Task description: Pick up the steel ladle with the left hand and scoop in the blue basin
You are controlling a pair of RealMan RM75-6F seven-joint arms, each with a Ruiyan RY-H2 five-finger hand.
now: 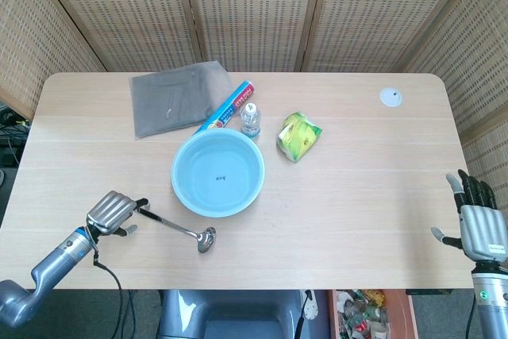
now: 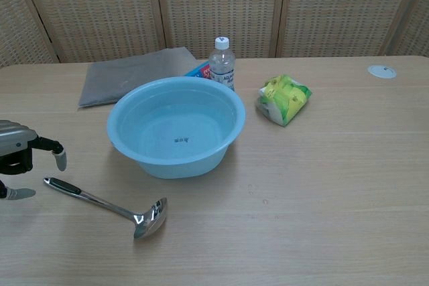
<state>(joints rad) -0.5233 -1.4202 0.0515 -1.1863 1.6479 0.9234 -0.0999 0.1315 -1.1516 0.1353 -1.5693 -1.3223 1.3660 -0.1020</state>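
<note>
Both hands are silver-grey metal with ribbed backs, black fingers and pale grey fingertips: the left hand (image 1: 111,212) and the right hand (image 1: 476,224). The left forearm is a grey tube with a blue ring at the wrist and a black cable trailing beneath it. A small green mark shows on the right wrist.

Pale blue basin (image 1: 217,172) on a light wood-grain bench (image 1: 357,180); shiny steel ladle (image 1: 176,227), black-tipped handle. Grey cloth (image 1: 176,98) at eleven o'clock, yellow-green packet (image 1: 298,136) at two o'clock.
</note>
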